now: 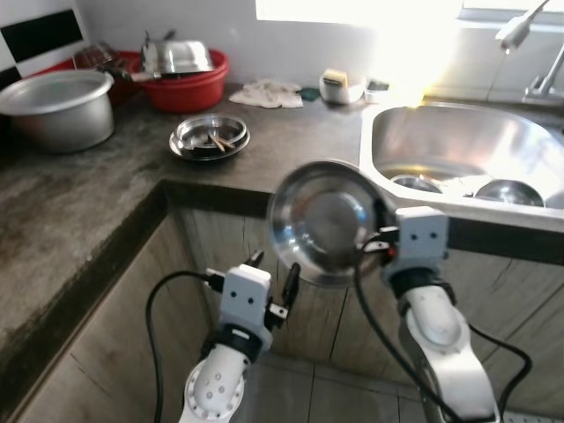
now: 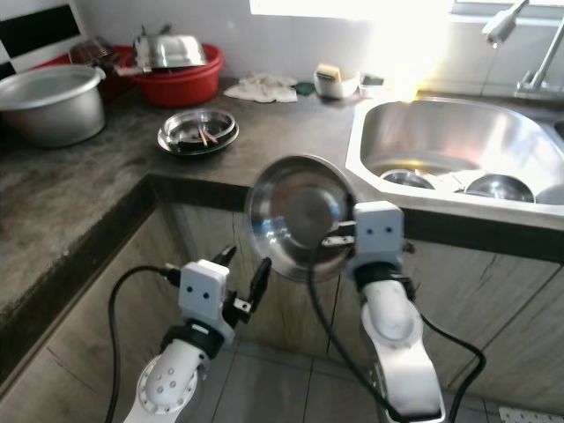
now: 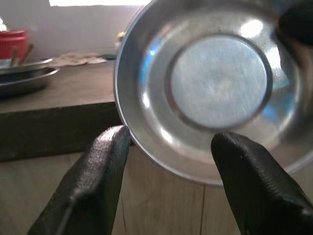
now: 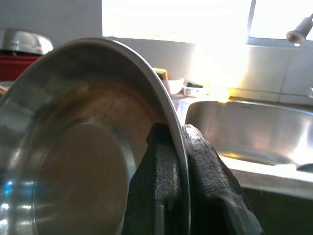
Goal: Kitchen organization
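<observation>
My right hand (image 1: pixel 381 242) is clamped on the rim of a steel plate (image 1: pixel 324 220), which I hold on edge in front of the table's (image 1: pixel 79 211) front edge, its hollow side facing me. The right wrist view shows what the head views cannot: both fingers (image 4: pixel 168 181) pinching the rim between them, one on each face. My left hand (image 1: pixel 273 278) sits at the plate's 7 o'clock, fingers spread wide and holding nothing; its wrist view puts the plate just beyond the fingertips (image 3: pixel 115 142). The sink (image 1: pixel 458 141) lies at 2 o'clock with bowls in it. A steel dish (image 1: pixel 210 137) sits at 11 o'clock, with bare table around it.
</observation>
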Robot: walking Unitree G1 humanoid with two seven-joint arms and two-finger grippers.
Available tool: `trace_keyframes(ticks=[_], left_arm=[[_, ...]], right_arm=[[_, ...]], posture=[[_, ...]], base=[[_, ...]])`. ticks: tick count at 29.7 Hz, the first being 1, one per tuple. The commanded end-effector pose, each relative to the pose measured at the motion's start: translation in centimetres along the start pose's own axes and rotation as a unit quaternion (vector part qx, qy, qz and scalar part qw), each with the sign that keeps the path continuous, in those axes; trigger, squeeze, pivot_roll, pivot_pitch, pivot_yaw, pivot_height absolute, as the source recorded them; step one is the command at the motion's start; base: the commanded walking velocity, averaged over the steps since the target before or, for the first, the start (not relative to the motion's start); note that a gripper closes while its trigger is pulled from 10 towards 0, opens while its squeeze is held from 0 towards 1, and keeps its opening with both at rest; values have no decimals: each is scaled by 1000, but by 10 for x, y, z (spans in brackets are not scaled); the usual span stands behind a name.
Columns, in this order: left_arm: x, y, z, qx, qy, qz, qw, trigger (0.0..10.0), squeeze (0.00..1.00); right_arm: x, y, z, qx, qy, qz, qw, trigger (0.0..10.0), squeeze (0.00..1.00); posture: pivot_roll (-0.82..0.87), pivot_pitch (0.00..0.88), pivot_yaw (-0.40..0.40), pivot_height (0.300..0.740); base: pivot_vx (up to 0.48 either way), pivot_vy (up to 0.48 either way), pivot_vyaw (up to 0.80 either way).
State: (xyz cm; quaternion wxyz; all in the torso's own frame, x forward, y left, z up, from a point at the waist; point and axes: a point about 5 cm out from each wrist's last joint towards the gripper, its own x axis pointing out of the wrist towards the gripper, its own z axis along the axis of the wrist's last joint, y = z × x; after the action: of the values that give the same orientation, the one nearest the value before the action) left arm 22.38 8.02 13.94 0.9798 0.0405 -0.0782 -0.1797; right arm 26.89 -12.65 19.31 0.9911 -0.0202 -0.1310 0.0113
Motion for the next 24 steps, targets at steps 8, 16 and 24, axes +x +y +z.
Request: trace_keyframes(ticks=[8, 16, 24], left_arm=[[-1, -3, -1, -4, 2, -10, 1000, 10000, 0], [-1, -2, 0, -4, -1, -10, 1000, 10000, 0], [1, 0, 1, -2, -3, -7, 1000, 10000, 0]], right_arm=[[13, -7, 30, -4, -69, -12, 998, 0, 0], [19, -7, 38, 3, -84, -8, 996, 0, 0], [30, -10, 57, 22, -115, -2, 993, 0, 0]], posture=[[19, 33, -2, 740], [21, 33, -4, 740], [21, 44, -7, 740]], base=[[0, -428, -798], [77, -413, -53], [375, -293, 0]])
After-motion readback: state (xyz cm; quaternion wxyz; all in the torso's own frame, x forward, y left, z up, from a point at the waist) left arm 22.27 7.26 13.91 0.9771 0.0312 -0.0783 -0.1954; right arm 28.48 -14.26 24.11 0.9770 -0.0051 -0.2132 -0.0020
